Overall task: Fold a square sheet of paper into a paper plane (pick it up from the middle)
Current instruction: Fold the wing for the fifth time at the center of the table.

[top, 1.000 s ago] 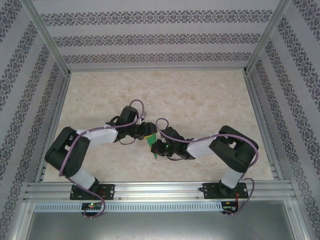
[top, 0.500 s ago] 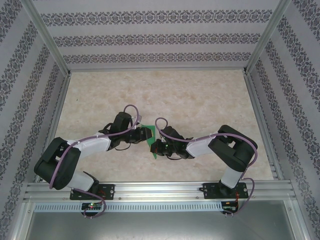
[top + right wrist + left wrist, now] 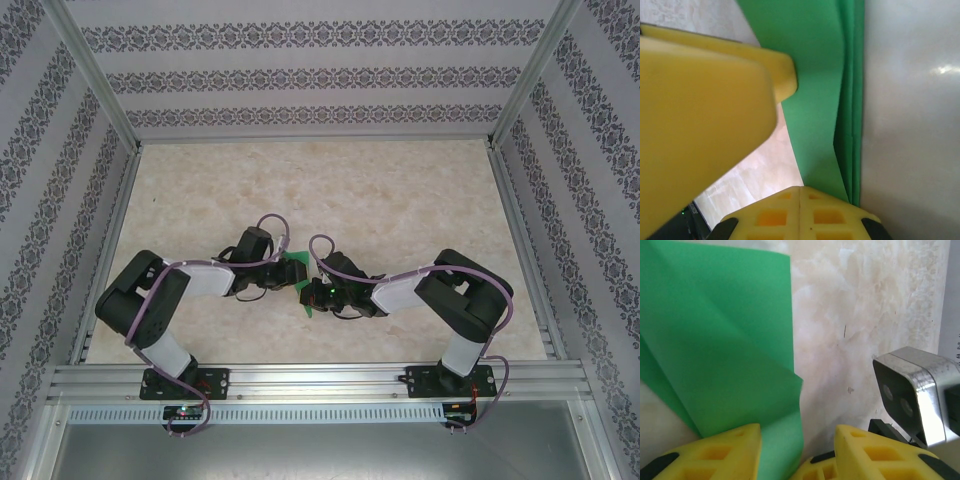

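Pinching the folded green sheet [image 3: 820,100], my right end effector [image 3: 800,195] sits closed — left end effector [image 3: 796,435] half-open astride its edge.

Partly folded green paper [image 3: 297,263] between left gripper [image 3: 287,274] and right gripper [image 3: 316,293], centre of beige table [image 3: 400,200]

No legible text, labels, brands, numbers or signs on anything.
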Tool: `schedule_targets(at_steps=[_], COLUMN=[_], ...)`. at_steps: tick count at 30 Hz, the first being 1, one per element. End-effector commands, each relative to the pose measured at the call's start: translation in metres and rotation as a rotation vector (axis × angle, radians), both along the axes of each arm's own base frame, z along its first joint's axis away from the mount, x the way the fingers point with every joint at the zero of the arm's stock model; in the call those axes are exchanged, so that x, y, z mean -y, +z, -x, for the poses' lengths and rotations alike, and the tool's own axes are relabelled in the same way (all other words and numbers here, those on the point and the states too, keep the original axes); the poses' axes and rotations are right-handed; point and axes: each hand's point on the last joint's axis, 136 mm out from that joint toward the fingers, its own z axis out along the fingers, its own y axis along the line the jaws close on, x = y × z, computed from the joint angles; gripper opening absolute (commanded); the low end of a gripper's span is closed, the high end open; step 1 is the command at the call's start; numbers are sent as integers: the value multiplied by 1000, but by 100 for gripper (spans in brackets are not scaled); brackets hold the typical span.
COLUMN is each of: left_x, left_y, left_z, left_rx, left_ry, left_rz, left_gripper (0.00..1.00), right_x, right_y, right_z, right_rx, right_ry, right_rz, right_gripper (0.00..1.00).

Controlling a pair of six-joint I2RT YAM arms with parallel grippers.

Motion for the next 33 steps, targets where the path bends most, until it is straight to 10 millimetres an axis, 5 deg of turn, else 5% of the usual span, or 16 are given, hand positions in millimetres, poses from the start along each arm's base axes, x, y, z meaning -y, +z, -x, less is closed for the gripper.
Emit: schedule_targets(at_steps=[1, 33], left_x=[3, -19], left_y=[7, -11], left_z=[-21, -58], left_rx=[95, 9], left_ry=[-3, 114], left_rz=[4, -69], left_gripper=[43, 43], right_x=[41, 53], right_y=[-59, -62], right_z=[35, 50], right_rx=[-139, -151], right_ry=[22, 95], right_rz=[217, 285], right_gripper=[0, 0])
